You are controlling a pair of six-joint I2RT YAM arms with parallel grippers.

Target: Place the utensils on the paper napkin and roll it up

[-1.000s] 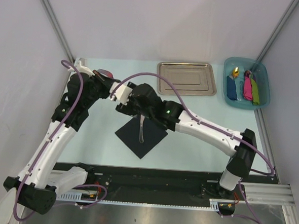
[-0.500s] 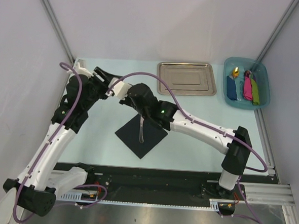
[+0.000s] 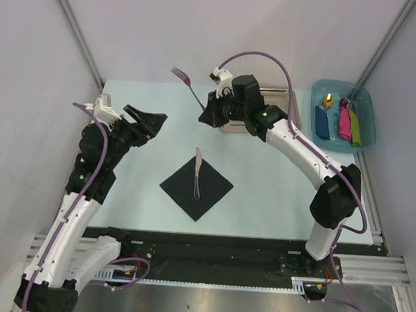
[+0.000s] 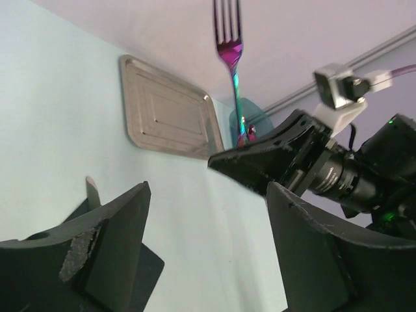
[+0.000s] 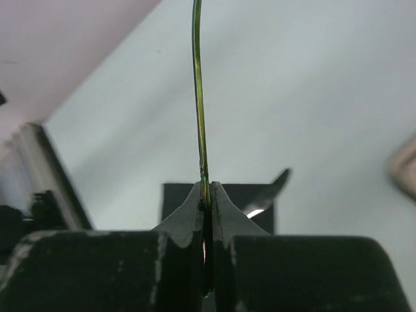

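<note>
One fork (image 3: 189, 90) aloft, handle pinched tight in my right gripper (image 3: 205, 116); left gripper (image 3: 152, 121) gapes empty; knife (image 3: 197, 174) lies on the napkin (image 3: 214, 192).

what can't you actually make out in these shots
fork: in the right wrist view the tines are cut off by the top edge, and the handle end is buried between the right fingers.
knife: in the left wrist view only its tip shows past a left finger.
steel tray: in the top view it is mostly under the right arm.
items in the blue bin: in the top view they are too small to identify.
</note>
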